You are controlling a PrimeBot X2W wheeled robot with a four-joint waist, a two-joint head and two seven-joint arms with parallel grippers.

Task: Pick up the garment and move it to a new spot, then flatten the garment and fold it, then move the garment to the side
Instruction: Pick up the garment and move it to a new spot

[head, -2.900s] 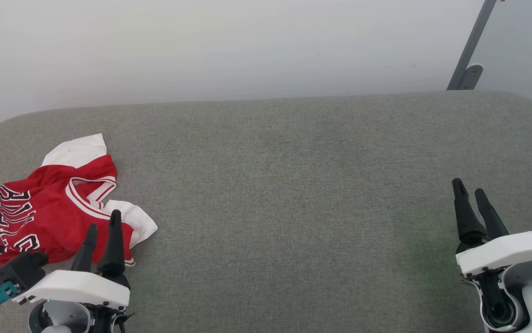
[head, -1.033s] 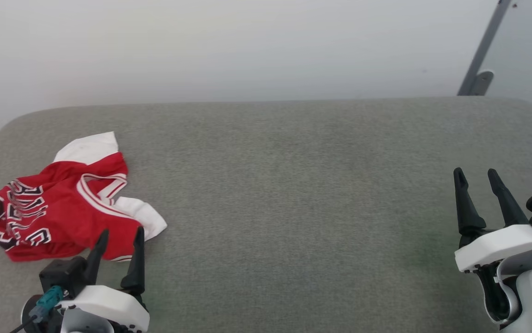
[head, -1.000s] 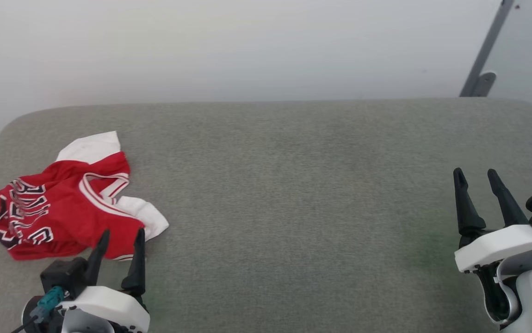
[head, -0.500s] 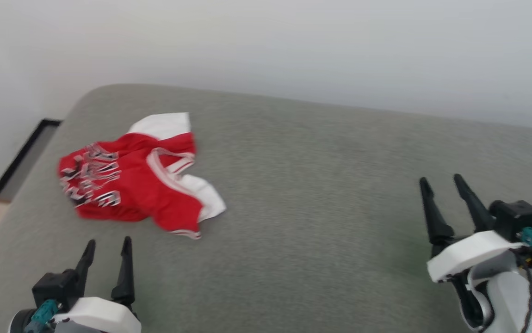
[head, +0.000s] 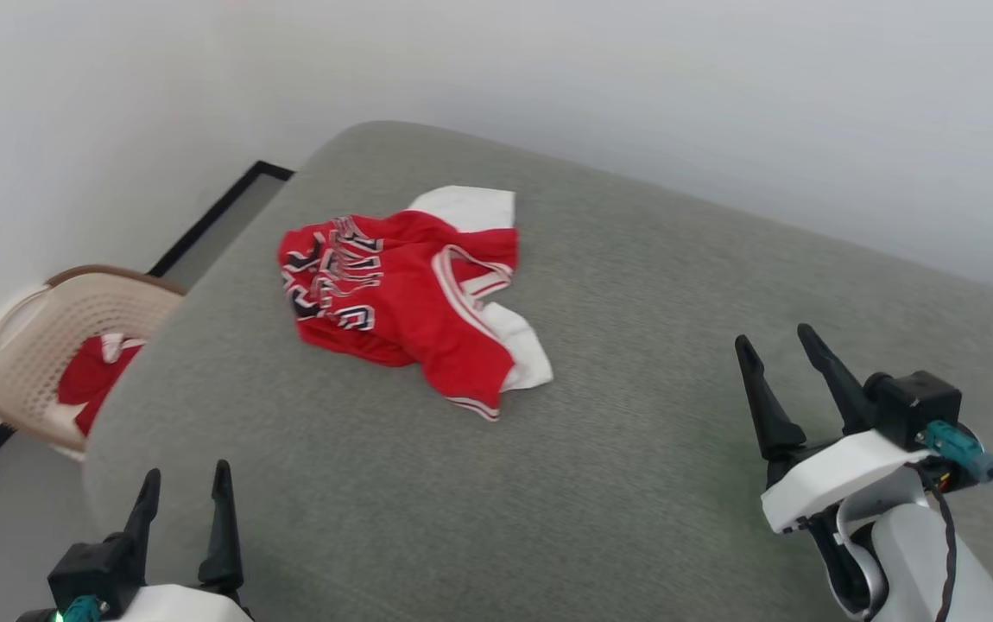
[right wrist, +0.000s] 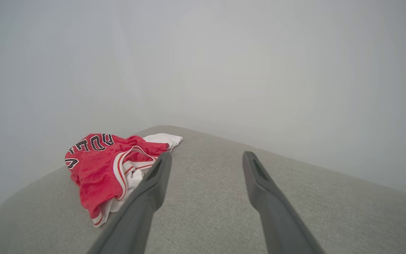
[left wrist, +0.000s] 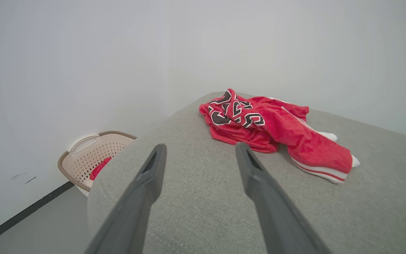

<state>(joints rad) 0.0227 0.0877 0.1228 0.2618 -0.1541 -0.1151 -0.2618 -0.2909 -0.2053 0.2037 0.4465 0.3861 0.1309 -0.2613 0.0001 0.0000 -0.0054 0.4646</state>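
The garment [head: 410, 298] lies crumpled near the cushion's [head: 635, 449] far left corner, well apart from both arms. The left gripper [head: 186, 471] and right gripper [head: 771, 337] are empty, fingers spread wide. The basket [head: 30, 320] holds something red, perhaps cloth.

A home-like laundry corner: grey upholstered bench [head: 635, 484], laundry basket [head: 34, 333], white walls [head: 721, 86].

We see a red garment [head: 393, 320] with white sleeves, red-and-white striped trim and black lettering, on a grey surface [head: 635, 484]; beige basket [head: 39, 333], left.
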